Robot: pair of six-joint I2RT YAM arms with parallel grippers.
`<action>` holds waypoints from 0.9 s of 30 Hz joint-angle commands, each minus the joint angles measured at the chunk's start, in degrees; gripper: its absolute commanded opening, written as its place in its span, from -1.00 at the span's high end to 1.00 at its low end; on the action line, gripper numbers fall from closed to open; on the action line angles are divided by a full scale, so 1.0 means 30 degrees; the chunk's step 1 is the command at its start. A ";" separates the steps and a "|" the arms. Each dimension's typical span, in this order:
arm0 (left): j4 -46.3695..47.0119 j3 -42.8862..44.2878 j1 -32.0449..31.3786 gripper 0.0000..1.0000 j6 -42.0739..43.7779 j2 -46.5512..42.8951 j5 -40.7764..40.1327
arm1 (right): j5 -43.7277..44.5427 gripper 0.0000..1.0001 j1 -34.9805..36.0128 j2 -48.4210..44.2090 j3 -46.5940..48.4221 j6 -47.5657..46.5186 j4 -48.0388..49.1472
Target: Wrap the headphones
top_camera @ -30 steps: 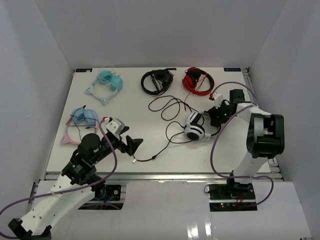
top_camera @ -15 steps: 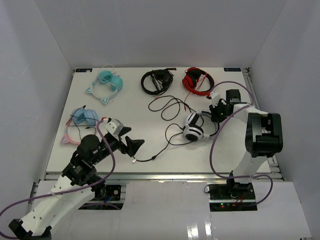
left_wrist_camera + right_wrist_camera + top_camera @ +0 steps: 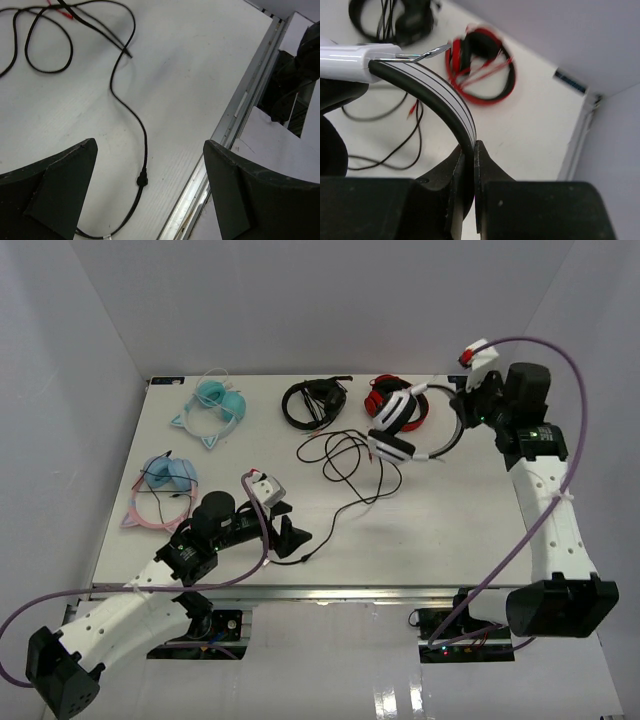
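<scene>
The white headphones hang in the air above the far right of the table, cups to the left. My right gripper is shut on their headband, the striped band pinched between the jaws of this gripper. Their thin black cable drops to the table in loops and runs toward the near edge. My left gripper stands open well above the cable's near end. In the left wrist view the cable lies between the wide-apart fingers of the left gripper, untouched.
An all-black pair and a red-and-black pair lie at the back, the red pair just beneath the lifted headphones. Teal cat-ear headphones and a blue-pink pair lie at the left. The table's metal front rail is close to my left gripper.
My right gripper shut on the headband and lifted the headphones up and toward the back right, dragging the cable along. My left arm moved right, closer to the cable's end.
</scene>
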 commanded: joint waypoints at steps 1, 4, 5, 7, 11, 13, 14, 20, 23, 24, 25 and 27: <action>0.2886 0.0586 -0.1181 -0.96 0.2600 0.0826 0.1027 | -0.0656 0.85 -0.0012 -0.1005 0.3771 0.2705 -0.0054; 0.4041 0.1030 -0.1818 -0.96 0.3380 0.1741 0.0728 | -0.0785 0.85 -0.0006 -0.0913 0.5154 0.3429 -0.0011; 0.4613 0.1042 -0.1986 -0.96 0.3509 0.1981 0.0724 | -0.0802 0.85 -0.0003 -0.0888 0.5553 0.3643 -0.0003; 0.6433 0.0859 -0.2152 -0.96 0.3326 0.2476 0.0928 | -0.0865 0.85 -0.0006 -0.0804 0.6308 0.4060 -0.0024; 0.9872 -0.0176 -0.2703 -0.96 0.2965 0.3718 0.0293 | -0.1342 0.85 -0.0015 -0.0703 0.7392 0.4764 -0.0178; 1.2075 -0.0829 -0.2975 -0.96 0.2852 0.4593 -0.0285 | -0.1575 0.85 -0.0086 -0.0783 0.7801 0.5176 -0.0178; 1.3290 -0.1117 -0.3046 -0.96 0.2755 0.5090 -0.0536 | -0.1682 0.85 -0.0162 -0.0852 0.7919 0.5363 -0.0178; 1.8348 -0.1488 -0.3493 -0.96 0.2696 0.8241 -0.0725 | -0.3260 0.85 -0.0806 -0.0779 0.8510 0.6729 -0.0168; 1.9417 -0.0019 -0.3769 -0.96 0.3428 1.0297 -0.1653 | -0.4569 0.85 -0.1473 -0.0605 0.8657 0.7926 -0.0042; 1.9655 0.0319 -0.3840 -0.96 0.3585 1.1035 -0.2178 | -0.5004 0.85 -0.1620 -0.0557 0.8620 0.8357 0.0024; 1.9973 0.0704 -0.3872 -0.96 0.3749 1.1545 -0.2841 | -0.5292 0.85 -0.1757 -0.0536 0.8575 0.8634 0.0104; 2.0705 0.1494 -0.3872 -0.96 0.4118 1.2452 -0.4175 | -0.5814 0.85 -0.2003 -0.0560 0.8565 0.9109 0.0197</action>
